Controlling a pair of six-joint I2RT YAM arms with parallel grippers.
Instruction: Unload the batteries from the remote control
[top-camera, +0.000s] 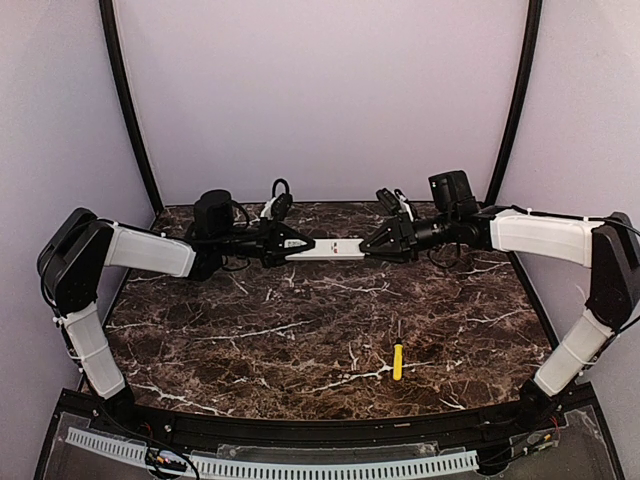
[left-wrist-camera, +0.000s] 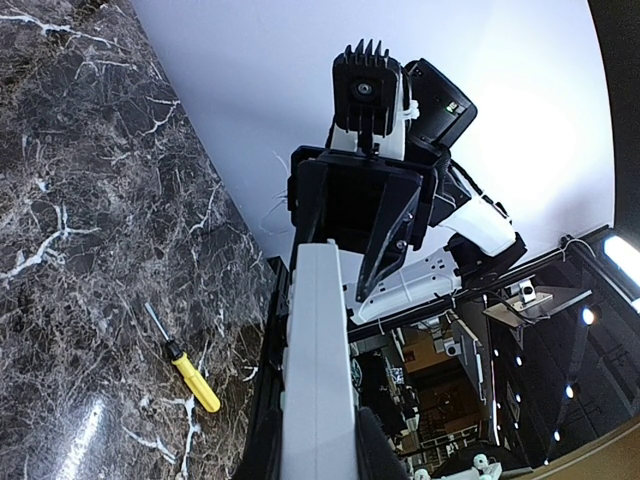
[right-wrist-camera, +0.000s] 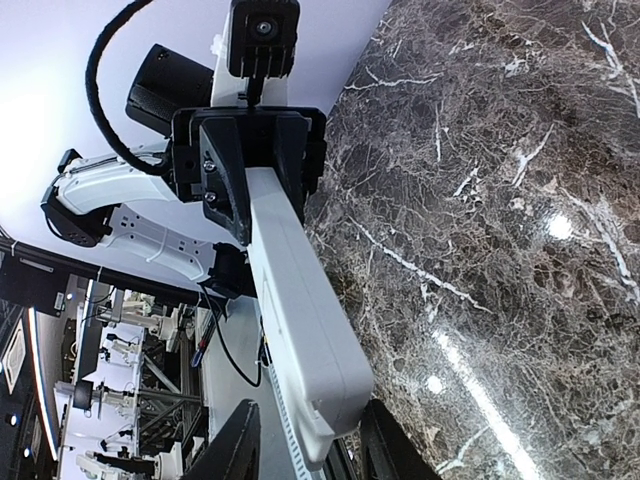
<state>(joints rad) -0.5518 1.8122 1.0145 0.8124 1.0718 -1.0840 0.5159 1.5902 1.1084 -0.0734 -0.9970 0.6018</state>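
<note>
The white remote control (top-camera: 328, 249) hangs level in the air over the back of the table, between my two grippers. My left gripper (top-camera: 292, 246) is shut on its left end; in the left wrist view the remote control (left-wrist-camera: 320, 350) runs up from between the black pads of my left gripper (left-wrist-camera: 318, 445). My right gripper (top-camera: 368, 247) straddles the other end. In the right wrist view the remote control (right-wrist-camera: 300, 300) shows a plain face, and my right gripper (right-wrist-camera: 305, 445) stands open, with a gap at the left finger (right-wrist-camera: 235, 445). The batteries are hidden.
A yellow-handled screwdriver (top-camera: 397, 360) lies on the dark marble table (top-camera: 300, 340) at the front right, also seen in the left wrist view as the screwdriver (left-wrist-camera: 190, 378). Purple walls close the back and sides.
</note>
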